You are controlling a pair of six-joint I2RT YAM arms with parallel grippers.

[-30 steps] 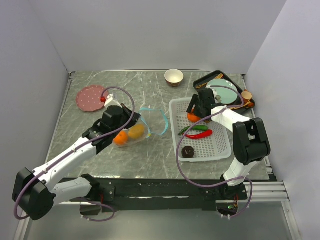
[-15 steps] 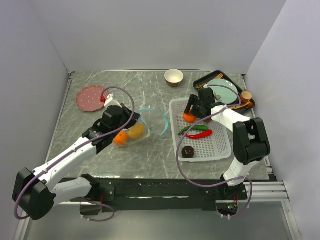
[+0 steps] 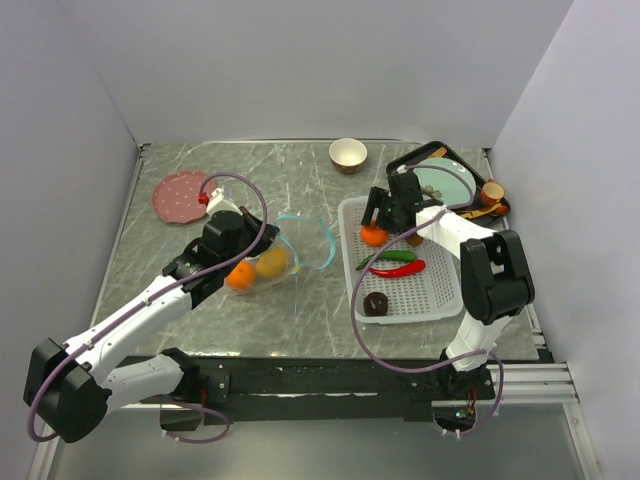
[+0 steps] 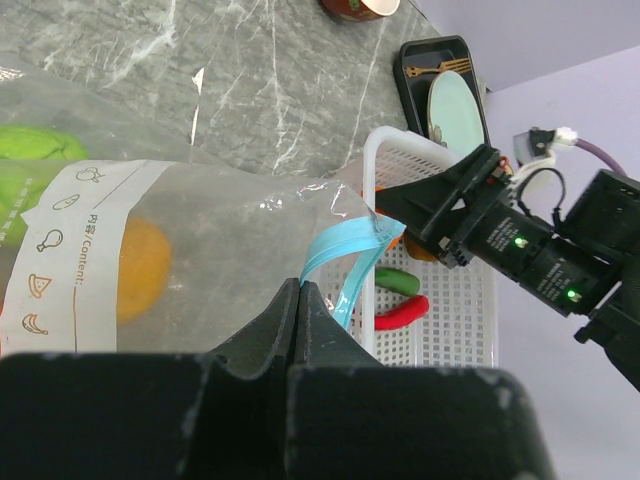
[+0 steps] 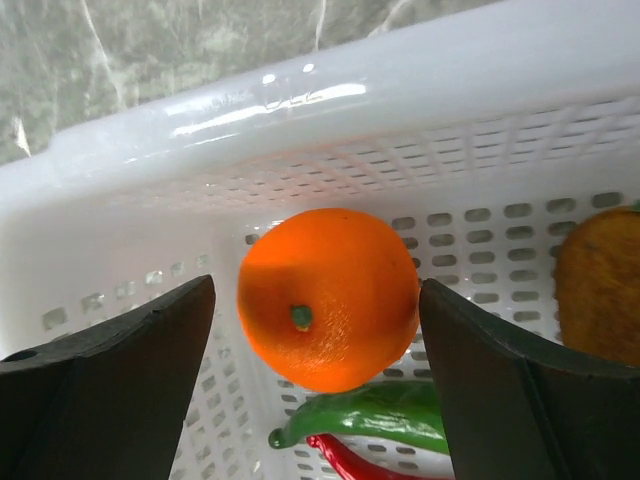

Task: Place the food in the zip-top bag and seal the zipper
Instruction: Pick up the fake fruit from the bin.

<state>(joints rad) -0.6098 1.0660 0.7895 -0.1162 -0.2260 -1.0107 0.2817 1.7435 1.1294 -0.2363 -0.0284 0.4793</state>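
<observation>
The clear zip-top bag (image 3: 285, 255) lies left of centre with an orange (image 4: 140, 270), a yellow-orange fruit (image 3: 272, 263) and a green fruit (image 4: 40, 145) inside. My left gripper (image 4: 300, 285) is shut on the teal zipper (image 4: 345, 255) at the bag's mouth, which stands open toward the basket. My right gripper (image 5: 318, 290) is open inside the white basket (image 3: 440, 290), and a second orange (image 5: 330, 300) sits between its fingers. That orange rests against the right finger, with a gap on the left. Green chili (image 3: 397, 256), red chili (image 3: 400, 268), a brown kiwi (image 5: 600, 285) and a dark donut-like piece (image 3: 376, 304) lie in the basket.
A tan bowl (image 3: 348, 154) stands at the back centre. A pink plate (image 3: 181, 196) lies at the back left. A black tray (image 3: 400, 163) with a teal plate and wooden pieces sits behind the basket at the right.
My right gripper has shifted slightly left in the basket, and the orange between its fingers has moved with it toward the left wall. The left arm and bag have stayed put.
</observation>
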